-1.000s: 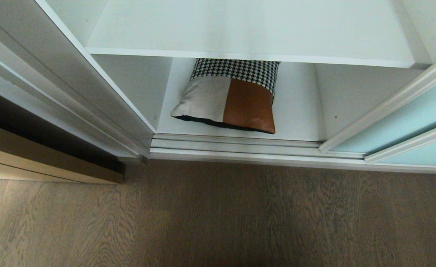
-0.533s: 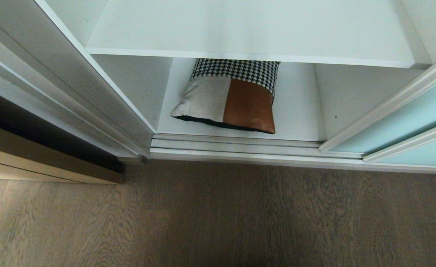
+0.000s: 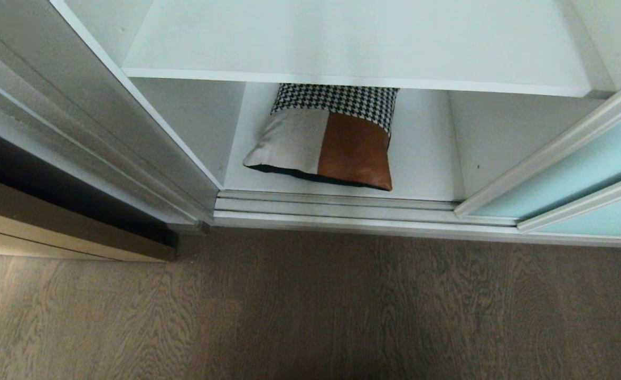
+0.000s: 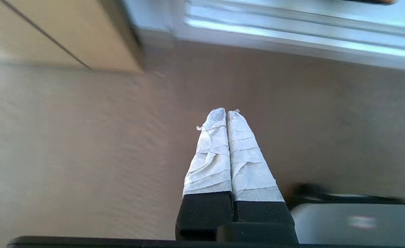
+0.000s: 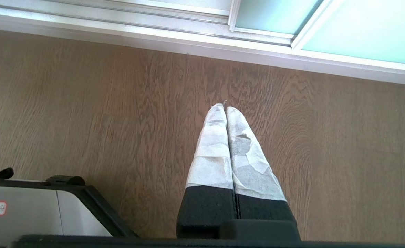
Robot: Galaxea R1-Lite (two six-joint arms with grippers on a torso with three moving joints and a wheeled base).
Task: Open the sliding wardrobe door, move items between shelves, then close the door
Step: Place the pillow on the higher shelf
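Observation:
The frosted pale blue-green sliding wardrobe door [image 3: 580,179] stands slid to the right, leaving the wardrobe open. Inside, the patchwork cushion [image 3: 323,142] lies flat on the bottom white shelf [image 3: 426,163], partly under the bare upper shelf [image 3: 353,42]. Neither arm shows in the head view. My left gripper [image 4: 226,111] is shut and empty, over the wood floor short of the door track. My right gripper [image 5: 222,106] is also shut and empty above the floor, with the glass door [image 5: 361,31] ahead of it.
Silver door tracks [image 3: 342,208] run along the wardrobe's foot. A tan wooden door [image 3: 52,227] stands at the left beside the grey wardrobe side [image 3: 104,126]. Grey-brown wood floor [image 3: 310,311] lies in front. Part of my base [image 5: 27,210] shows beside the right gripper.
Nothing has changed in the head view: cushion, door and shelves stay put.

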